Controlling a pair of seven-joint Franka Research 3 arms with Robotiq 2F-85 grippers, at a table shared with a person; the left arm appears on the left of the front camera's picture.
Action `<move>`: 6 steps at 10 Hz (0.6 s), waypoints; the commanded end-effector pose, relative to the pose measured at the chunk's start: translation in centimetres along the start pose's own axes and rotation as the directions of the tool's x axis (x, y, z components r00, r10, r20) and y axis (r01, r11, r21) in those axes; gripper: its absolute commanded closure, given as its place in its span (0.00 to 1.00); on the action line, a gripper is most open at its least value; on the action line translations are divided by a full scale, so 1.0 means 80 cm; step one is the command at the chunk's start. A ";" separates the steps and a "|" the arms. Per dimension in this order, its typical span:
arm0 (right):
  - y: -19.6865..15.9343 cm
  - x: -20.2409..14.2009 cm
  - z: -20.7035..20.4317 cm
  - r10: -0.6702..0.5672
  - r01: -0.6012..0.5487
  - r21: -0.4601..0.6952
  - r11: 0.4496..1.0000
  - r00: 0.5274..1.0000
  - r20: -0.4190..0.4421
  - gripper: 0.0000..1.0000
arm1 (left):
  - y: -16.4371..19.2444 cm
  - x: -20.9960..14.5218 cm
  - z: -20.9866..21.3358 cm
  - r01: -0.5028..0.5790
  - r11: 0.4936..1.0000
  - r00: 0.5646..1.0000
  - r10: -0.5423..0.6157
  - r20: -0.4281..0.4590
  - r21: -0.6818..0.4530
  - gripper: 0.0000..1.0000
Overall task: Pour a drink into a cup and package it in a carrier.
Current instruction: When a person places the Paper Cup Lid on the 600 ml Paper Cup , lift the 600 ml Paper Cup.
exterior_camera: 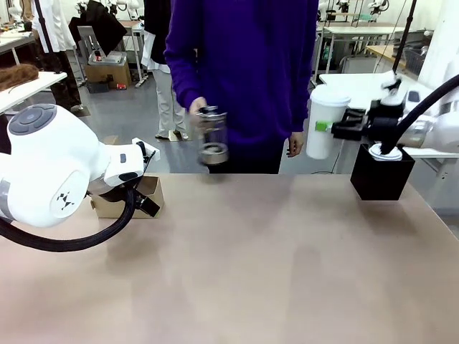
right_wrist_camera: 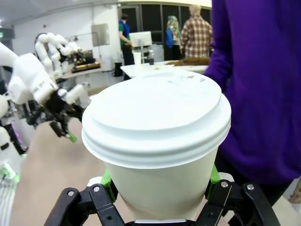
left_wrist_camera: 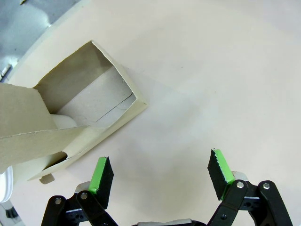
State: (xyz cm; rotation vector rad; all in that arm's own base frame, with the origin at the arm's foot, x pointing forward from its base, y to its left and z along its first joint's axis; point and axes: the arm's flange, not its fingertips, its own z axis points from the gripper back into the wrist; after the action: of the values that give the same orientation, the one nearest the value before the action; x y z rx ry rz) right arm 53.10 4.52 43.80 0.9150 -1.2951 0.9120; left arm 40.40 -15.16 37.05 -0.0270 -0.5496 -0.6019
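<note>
The white paper cup (exterior_camera: pixel 324 122) with its white lid hangs above the table's far right, with my right gripper (exterior_camera: pixel 328 127) shut on its side. In the right wrist view the cup (right_wrist_camera: pixel 155 141) sits between the green pads of the gripper (right_wrist_camera: pixel 160 188). The brown cardboard carrier (exterior_camera: pixel 122 203) lies at the far left of the table. My left gripper (left_wrist_camera: pixel 161 173) hovers open over bare table just beside the carrier (left_wrist_camera: pixel 94 106). A person's hand holds a clear glass jar (exterior_camera: pixel 212 136) above the far edge. The jar is blurred, so I cannot make out the drink in it.
A black box (exterior_camera: pixel 380 179) with white lids (exterior_camera: pixel 385 152) on top stands at the far right, under my right arm. The person in purple stands at the far side. My left arm's bulky white body (exterior_camera: pixel 50 172) covers the far left.
</note>
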 end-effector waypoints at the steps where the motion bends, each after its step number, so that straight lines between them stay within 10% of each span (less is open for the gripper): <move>1: 0.053 0.047 0.016 -0.062 0.062 0.054 0.997 0.998 -0.008 0.19 | 0.000 0.000 0.000 -0.001 1.000 1.000 0.001 0.001 -0.001 0.00; 6: 0.082 0.067 0.009 -0.070 0.072 0.083 0.994 0.997 -0.026 0.19 | 0.000 0.000 0.000 -0.001 1.000 1.000 0.001 0.001 -0.001 0.00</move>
State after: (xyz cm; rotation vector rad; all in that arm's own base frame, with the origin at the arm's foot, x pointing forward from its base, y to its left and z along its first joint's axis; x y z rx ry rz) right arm 46.58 6.36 50.11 0.9855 -1.1978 0.9317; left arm 40.39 -15.18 37.05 -0.0270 -0.5497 -0.6022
